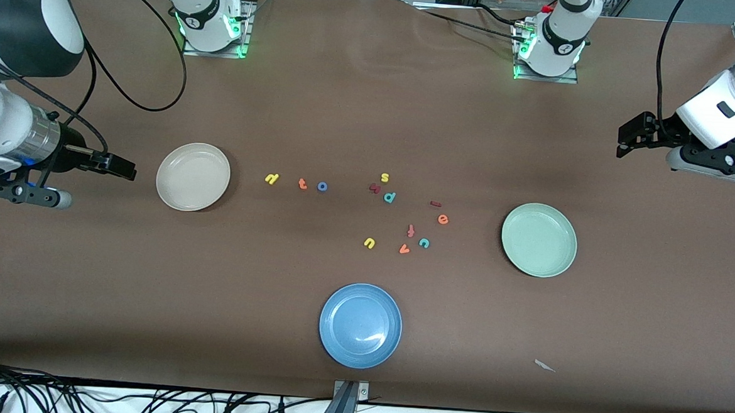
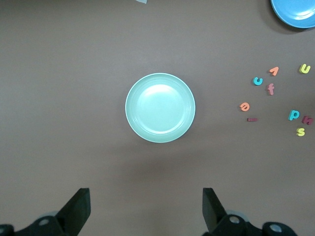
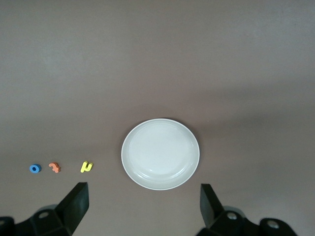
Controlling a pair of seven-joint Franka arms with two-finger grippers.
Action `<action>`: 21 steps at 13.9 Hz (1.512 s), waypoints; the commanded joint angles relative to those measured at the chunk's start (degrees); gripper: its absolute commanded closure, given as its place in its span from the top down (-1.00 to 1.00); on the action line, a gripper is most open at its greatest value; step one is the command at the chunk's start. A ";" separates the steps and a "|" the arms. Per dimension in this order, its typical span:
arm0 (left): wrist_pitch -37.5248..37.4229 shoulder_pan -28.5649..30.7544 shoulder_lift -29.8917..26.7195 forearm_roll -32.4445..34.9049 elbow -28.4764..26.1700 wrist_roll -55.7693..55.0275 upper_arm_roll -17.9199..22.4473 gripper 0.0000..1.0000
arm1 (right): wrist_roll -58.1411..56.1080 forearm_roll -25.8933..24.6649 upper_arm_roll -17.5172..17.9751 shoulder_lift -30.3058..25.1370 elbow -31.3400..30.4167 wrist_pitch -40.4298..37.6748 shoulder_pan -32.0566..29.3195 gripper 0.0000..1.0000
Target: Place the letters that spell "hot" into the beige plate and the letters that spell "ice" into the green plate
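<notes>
Both grippers are held spread and empty: left gripper (image 1: pixel 625 141) over bare table (image 1: pixel 373 106) beside the green plate (image 1: pixel 539 239), right gripper (image 1: pixel 121 167) beside the beige plate (image 1: pixel 193 176).

We read no printed text; only loose foam letters lie on the table (image 1: pixel 373 106): h, t, o, s, p, e, c, u.

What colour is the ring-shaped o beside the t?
Blue. The o shows best in the right wrist view.
</notes>
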 commanded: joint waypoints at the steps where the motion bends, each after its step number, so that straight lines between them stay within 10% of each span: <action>1: -1.69 -0.20 -0.04 0.49 1.26 0.82 -0.11 1.00 | 0.69 1.14 0.06 -0.56 0.36 -0.74 -0.35 0.99; 15: -2.04 -0.28 -0.04 0.49 1.35 0.64 -0.81 1.00 | -0.19 1.67 -1.96 -0.47 0.28 -0.83 0.09 0.99; 21: -2.04 -0.28 -0.04 0.49 1.35 0.64 -0.81 1.00 | -3.35 5.54 -12.85 -1.87 -0.69 -0.39 8.09 0.99</action>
